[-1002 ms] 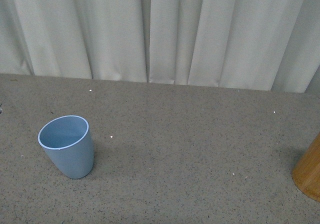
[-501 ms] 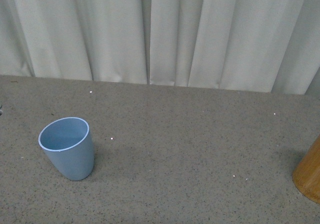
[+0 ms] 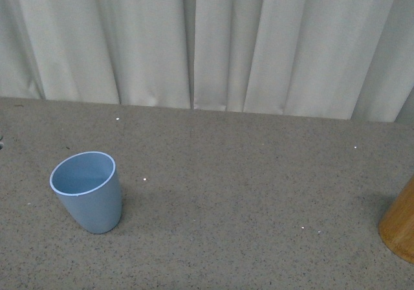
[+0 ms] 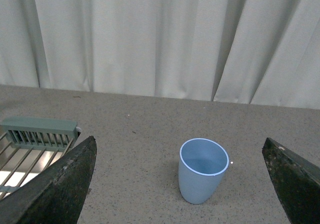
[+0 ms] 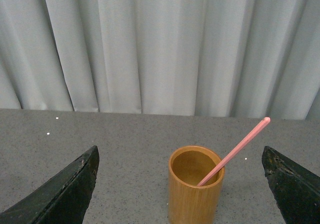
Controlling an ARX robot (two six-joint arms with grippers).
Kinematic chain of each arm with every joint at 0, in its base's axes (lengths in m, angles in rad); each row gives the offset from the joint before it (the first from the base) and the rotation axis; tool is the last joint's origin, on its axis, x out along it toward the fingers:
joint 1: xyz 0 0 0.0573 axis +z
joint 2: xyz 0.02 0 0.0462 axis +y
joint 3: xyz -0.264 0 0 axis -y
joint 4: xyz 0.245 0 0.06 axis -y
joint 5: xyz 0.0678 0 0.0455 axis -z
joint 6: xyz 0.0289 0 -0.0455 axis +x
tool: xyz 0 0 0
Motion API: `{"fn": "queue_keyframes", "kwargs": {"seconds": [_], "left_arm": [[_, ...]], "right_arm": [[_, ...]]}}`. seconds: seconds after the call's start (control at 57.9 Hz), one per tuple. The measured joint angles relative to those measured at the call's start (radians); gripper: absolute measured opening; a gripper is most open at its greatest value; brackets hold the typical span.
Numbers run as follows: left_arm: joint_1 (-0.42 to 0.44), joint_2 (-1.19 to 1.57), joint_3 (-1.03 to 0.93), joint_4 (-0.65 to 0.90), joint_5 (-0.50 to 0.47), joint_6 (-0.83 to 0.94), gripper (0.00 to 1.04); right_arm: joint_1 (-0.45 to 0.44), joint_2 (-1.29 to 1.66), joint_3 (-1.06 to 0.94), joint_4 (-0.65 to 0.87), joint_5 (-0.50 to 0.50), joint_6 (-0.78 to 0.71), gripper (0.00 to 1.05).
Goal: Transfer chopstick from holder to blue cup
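chopstick [image 5: 235, 150] leaning in holder [image 5: 195, 199], blue cup [image 3: 90, 199] standing apart

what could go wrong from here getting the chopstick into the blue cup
The chopstick leans loose on the rim of the holder; a pinch may nudge it aside or tip the holder. The blue cup narrows toward its base, so the stick leaning on its rim might topple it.

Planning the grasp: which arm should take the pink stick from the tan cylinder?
Right, likely: its open gripper faces the tan wooden holder holding the pink chopstick; the left gripper faces the light blue cup.
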State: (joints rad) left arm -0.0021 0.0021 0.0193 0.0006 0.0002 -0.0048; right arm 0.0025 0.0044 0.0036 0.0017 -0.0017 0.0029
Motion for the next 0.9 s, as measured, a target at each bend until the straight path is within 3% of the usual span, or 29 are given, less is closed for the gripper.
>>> {"fn": "queue_keyframes", "kwargs": {"seconds": [0.898], "left_arm": [[0.0,0.0,0.0,0.0,0.0,0.0,0.98]], "right_arm": [[0.0,0.0,0.0,0.0,0.0,0.0,0.95]]}}
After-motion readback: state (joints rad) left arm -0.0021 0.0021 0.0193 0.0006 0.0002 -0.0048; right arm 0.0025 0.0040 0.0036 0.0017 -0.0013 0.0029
